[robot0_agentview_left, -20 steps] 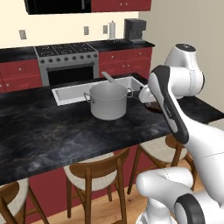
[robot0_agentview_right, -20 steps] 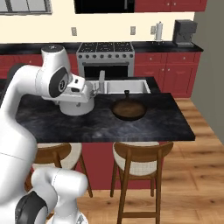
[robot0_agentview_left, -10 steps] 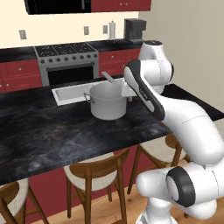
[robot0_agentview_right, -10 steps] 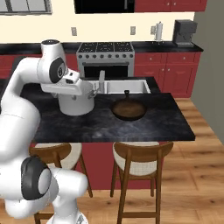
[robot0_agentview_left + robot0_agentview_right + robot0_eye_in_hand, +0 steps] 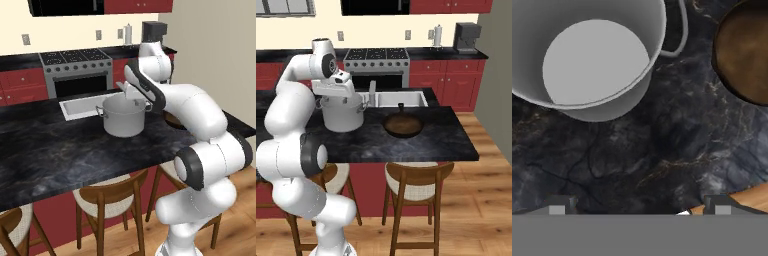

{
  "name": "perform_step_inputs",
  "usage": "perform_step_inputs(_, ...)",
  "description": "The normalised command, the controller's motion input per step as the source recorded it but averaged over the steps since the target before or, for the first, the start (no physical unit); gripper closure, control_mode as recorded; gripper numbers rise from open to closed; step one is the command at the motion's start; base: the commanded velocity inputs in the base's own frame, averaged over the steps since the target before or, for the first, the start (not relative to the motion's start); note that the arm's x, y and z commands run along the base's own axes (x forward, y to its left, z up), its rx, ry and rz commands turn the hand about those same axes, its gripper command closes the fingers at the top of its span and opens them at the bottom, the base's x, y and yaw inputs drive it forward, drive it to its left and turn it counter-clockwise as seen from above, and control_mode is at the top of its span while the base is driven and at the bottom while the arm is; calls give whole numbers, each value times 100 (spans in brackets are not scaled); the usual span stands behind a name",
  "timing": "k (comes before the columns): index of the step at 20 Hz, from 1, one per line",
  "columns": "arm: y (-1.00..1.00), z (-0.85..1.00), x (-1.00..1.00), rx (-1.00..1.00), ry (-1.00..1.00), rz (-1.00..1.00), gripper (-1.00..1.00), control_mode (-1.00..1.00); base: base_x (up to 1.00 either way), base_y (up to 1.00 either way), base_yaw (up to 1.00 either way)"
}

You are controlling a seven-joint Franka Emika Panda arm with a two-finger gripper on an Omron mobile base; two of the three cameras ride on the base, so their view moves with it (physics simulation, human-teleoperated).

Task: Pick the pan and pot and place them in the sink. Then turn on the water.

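Hovering with jaws spread, the gripper (image 5: pixel 637 210) overlooks the pot (image 5: pixel 594 55): rigid, likely heavy; its rim (image 5: pixel 639 82) suits gripping.

The arm (image 5: pixel 192 107) is glossy white, built of thick rounded segments joined by dark grey rings. Its hand (image 5: pixel 336 86) is a boxy white block, and two small dark finger tips (image 5: pixel 558 204) carry pale grey square pads

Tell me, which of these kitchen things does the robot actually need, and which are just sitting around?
Needed: pot, pan, sink, faucet, open gripper.

Just there: stove, coffee machine, stools.
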Motion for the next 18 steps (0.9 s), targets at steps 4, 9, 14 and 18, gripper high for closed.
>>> perform_step_inputs(4, 0, -14, 83, 1, 0, 0, -100, -100, 0, 0, 0)
perform_step_inputs(9, 0, -12, 44, 1, 1, 0, -100, -100, 0, 0, 0)
perform_step_inputs(14, 0, -30, 51, 1, 2, 0, -100, -100, 0, 0, 0)
perform_step_inputs(18, -6, -56, 26, 0, 0, 0, -100, -100, 0, 0, 0)
